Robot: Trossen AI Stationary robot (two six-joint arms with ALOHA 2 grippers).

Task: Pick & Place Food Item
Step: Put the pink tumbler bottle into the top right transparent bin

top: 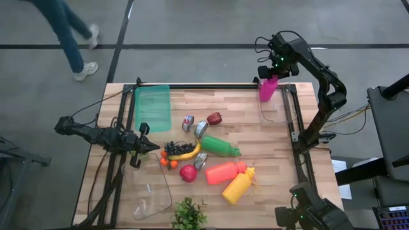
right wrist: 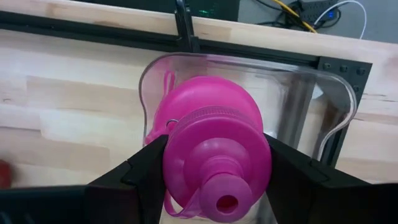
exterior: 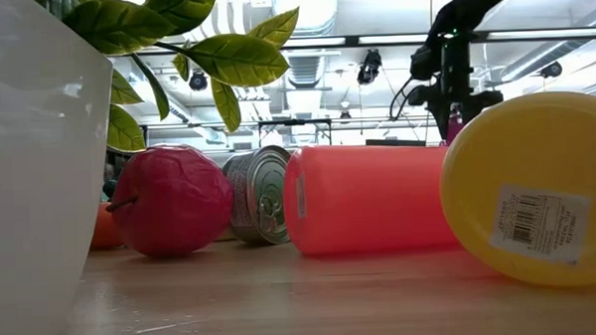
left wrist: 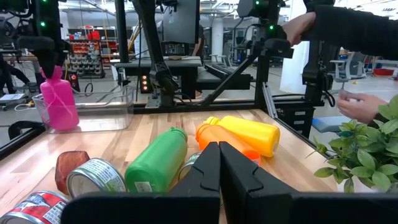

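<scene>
Pink bottle [right wrist: 214, 146] sits clamped in my right end effector [right wrist: 211, 165], hanging over the clear container [right wrist: 323, 99] at the tabletop's far corner; I'd say only lowering and release remain. Left end effector [left wrist: 219, 168] waits, pressed together.

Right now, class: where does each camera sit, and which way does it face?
High: overhead, facing down; both arms, pink bottle.
Low: table height, facing level; one can, right arm behind.
Left wrist: behind shut left gripper, facing across the table.
Right wrist: above right gripper clamping the bottle.
Shared: the bottle, high and right wrist.
</scene>
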